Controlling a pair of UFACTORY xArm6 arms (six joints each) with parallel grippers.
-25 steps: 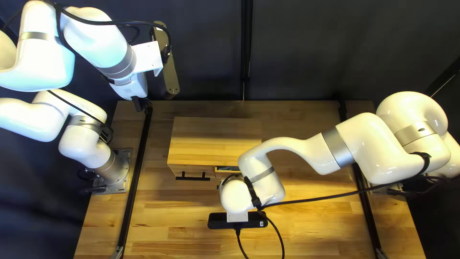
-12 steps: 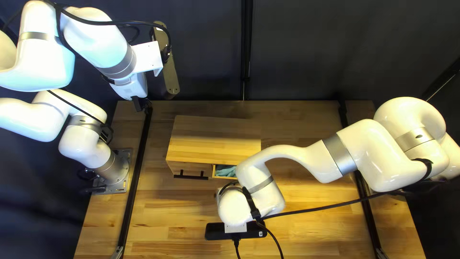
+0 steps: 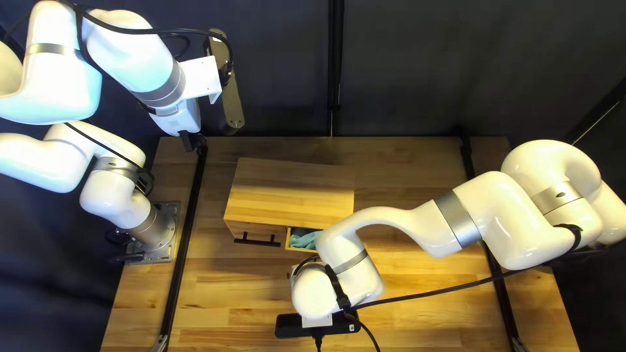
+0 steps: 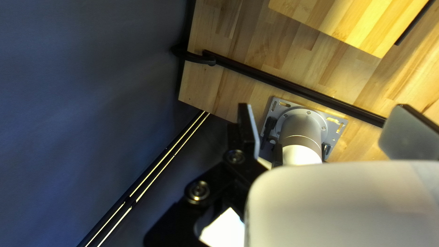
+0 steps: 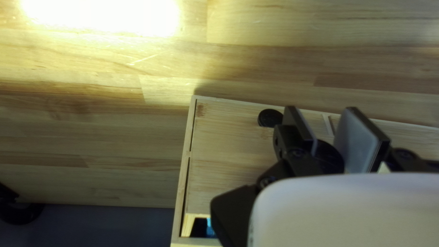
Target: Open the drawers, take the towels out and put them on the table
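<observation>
A wooden drawer box (image 3: 288, 193) sits mid-table. Its left drawer is closed, showing a black handle (image 3: 259, 239). The right drawer stands partly pulled out, with a teal towel (image 3: 304, 239) lying inside. My right arm's wrist (image 3: 332, 283) covers that drawer's front in the top left view. In the right wrist view my right gripper (image 5: 322, 118) is shut on the drawer's black handle (image 5: 270, 117), against the drawer front (image 5: 223, 154). My left gripper (image 3: 227, 83) hangs raised at the back left; its fingers (image 4: 248, 130) are wide open and hold nothing.
Black rails (image 3: 188, 230) run along both sides of the table. My left arm's base plate (image 4: 301, 120) sits by the left rail. A black cable (image 3: 440, 288) trails from my right wrist across the table's near right part.
My right arm has drawn back toward the near edge, pulling the right drawer out and uncovering the teal towel. The box has shifted and turned slightly. The left arm has stayed still.
</observation>
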